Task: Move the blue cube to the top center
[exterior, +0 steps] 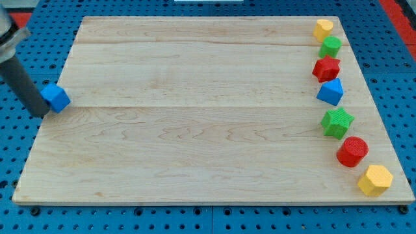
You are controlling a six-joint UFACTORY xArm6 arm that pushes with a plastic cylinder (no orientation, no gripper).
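Blue cube sits at the worktop's far edge on the view's left, roughly mid-height, turned so one corner faces the view's right. It looks small, solid, evenly blue, with crisp edges and lying flat.

The hand here is only a dark rod, with no jaws to part or close, so no grip state applies. The tip stands just beside the cube, on its lower-left side as viewed, touching or nearly so; contact cannot be confirmed.

Progress: the task appears barely begun. The cube is well away from the top centre, which lies up and to the view's right of the tip. Judged remaining: a long push toward the view's right and top across open wood.

Farther from the tip, along the edge on the view's right, a column of blocks runs top to bottom: yellow block, green block, red star-like block, a second blue block, green star, red cylinder, yellow hexagon. All lie well apart from the likely path.
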